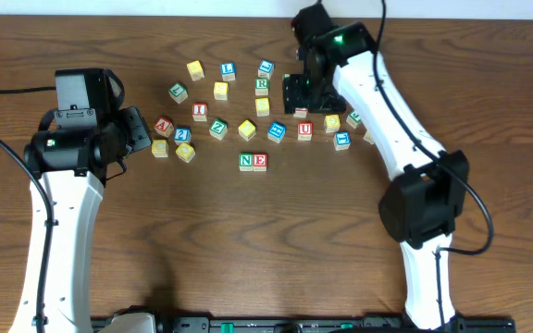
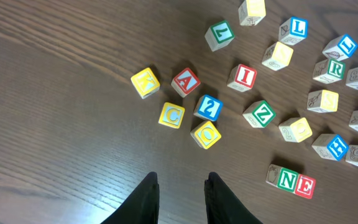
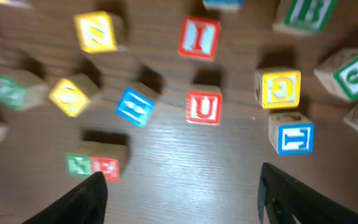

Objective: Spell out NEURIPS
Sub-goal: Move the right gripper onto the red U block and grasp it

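Observation:
Green N (image 1: 246,161) and red E (image 1: 260,161) cubes sit side by side below the scattered cubes; they also show in the left wrist view, N (image 2: 288,179) and E (image 2: 304,185). The red U cube (image 3: 203,107) lies just beyond my right gripper (image 3: 182,190), which hangs open and empty above the table. Beyond the U is a red I cube (image 3: 199,37). In the overhead view the right gripper (image 1: 299,95) is over the cluster, near the green R cube (image 1: 261,86) and the U (image 1: 304,130). My left gripper (image 2: 182,186) is narrowly open, empty, left of the cubes.
Other letter and digit cubes are scattered around: yellow K (image 2: 145,81), red A (image 2: 186,81), yellow C (image 2: 171,115), blue 2 (image 2: 209,107), green Z (image 2: 260,114), yellow G (image 3: 279,87). Bare wood lies below the N and E.

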`<state>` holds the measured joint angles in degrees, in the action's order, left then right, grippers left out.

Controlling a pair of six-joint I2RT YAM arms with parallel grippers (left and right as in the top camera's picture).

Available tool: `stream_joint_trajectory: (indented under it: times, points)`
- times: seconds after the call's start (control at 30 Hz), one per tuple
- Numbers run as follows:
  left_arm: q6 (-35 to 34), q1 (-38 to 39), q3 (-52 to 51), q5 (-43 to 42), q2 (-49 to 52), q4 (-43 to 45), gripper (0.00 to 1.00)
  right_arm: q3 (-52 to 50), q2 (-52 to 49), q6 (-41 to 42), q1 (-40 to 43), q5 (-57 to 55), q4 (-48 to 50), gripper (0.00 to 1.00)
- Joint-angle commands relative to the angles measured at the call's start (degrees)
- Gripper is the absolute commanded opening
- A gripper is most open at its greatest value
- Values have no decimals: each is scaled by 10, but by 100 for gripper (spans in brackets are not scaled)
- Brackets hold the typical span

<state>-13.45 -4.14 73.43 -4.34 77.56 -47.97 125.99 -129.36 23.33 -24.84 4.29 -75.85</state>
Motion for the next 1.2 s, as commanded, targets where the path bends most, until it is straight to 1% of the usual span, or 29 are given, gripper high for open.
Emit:
stream_joint_trajectory:
  times: [0.0,0.1,0.17,0.23,0.3,0.47,0.7,0.87,1.03,1.13,1.17]
  points:
    - [3,-2,-1,3,-1,-2,25,7,-27,11,-4,-12,-7,70]
    - [3,-2,-2,3,0,-2,26,7,-53,11,-4,-13,-10,63]
    - [3,-2,-2,3,0,-2,26,7,-69,10,-4,-14,-8,61]
    - [3,-2,-2,3,0,-2,26,7,-84,10,-4,-16,-3,55]
    - [3,-2,-2,3,0,-2,26,7,-97,10,-4,-25,3,52]
    - [3,-2,-2,3,0,-2,26,7,-119,2,-4,-38,24,53]
    - [3,-2,-1,3,0,-2,26,7,-122,-2,-4,-40,44,53]
    - [3,-2,-2,3,0,-2,26,1,-125,-3,-4,-40,49,49]
    - [3,-2,-2,3,0,-2,26,-12,-128,-14,-4,-40,57,48]
    - [3,-2,-1,3,0,-2,26,-13,-130,-16,-2,-42,58,41]
    - [3,-2,-2,3,0,-2,26,-13,-130,-16,-2,-42,58,41]
